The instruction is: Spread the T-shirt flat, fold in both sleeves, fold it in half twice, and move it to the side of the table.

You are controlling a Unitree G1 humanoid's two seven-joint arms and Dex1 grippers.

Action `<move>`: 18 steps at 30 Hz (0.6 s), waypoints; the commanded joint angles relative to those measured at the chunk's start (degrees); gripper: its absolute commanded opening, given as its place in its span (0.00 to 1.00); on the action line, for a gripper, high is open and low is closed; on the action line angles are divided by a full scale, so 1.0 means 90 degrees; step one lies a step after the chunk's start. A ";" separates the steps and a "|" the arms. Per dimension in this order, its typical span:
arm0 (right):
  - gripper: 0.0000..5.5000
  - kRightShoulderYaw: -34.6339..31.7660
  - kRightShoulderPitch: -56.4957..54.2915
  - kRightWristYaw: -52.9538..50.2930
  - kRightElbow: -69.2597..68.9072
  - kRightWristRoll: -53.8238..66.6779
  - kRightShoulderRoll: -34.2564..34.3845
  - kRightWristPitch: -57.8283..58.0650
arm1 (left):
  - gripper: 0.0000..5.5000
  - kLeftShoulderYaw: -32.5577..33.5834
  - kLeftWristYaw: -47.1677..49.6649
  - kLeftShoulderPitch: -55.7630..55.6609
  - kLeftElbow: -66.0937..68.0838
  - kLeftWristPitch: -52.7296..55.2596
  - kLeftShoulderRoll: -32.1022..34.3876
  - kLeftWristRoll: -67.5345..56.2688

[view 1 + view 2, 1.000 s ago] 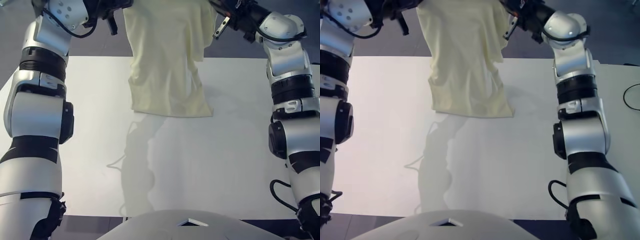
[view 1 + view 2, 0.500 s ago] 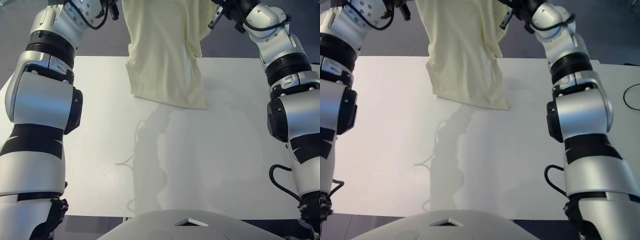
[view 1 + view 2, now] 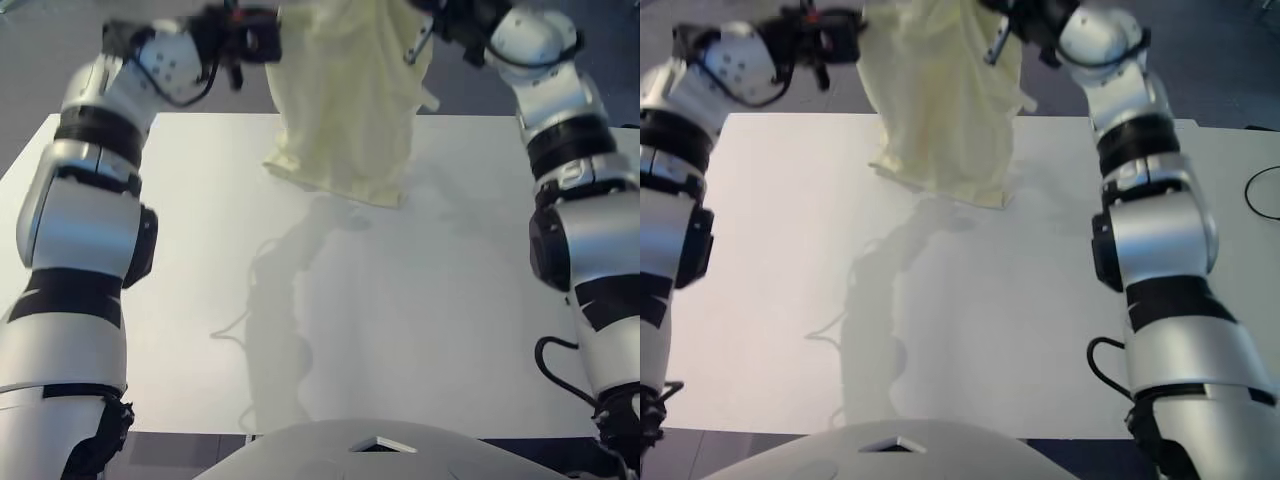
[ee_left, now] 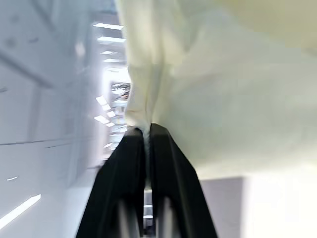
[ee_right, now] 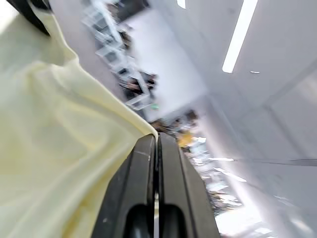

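My left claw (image 4: 147, 130) and right claw (image 5: 157, 139) are each clenched on the T-shirt (image 3: 345, 110), which hangs between and below them, its lower edge meeting the bench (image 3: 450, 330).

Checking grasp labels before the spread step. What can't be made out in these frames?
T-shirt collar and shoulders: cut off by the top edge of both eye views.
Sleeves: lost in the bunched folds.
Left gripper: blurred in the eye views; its wrist view shows it shut on cloth, not which part.
Right gripper: wrist view too close to tell which part it holds.
Hem: touching the table or just above, unclear.
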 commanded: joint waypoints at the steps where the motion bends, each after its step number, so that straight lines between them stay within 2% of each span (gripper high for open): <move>1: 0.00 -0.0338 0.2911 0.1672 -0.4768 0.1726 -0.1015 0.2328 | 0.00 0.0560 -0.1399 0.2716 -0.3573 0.0234 0.1028 -0.1805; 4: 0.00 -0.0543 0.4098 0.2136 -0.6718 0.2451 -0.1612 0.3605 | 0.00 0.0710 -0.1654 0.4108 -0.5725 0.0820 0.1432 -0.2622; 9: 0.00 -0.0632 0.5341 0.3119 -0.8776 0.4074 -0.2657 0.5267 | 0.00 0.1050 -0.1876 0.6243 -0.9033 0.2066 0.2180 -0.3771; 13: 0.00 -0.0759 0.6456 0.3759 -0.9880 0.4838 -0.3473 0.5869 | 0.00 0.1294 -0.2301 0.7650 -1.0236 0.2445 0.2872 -0.4374; 18: 0.00 -0.0724 0.8067 0.4452 -1.0645 0.4659 -0.4340 0.5822 | 0.00 0.1568 -0.2972 0.9009 -1.0750 0.2944 0.3663 -0.4437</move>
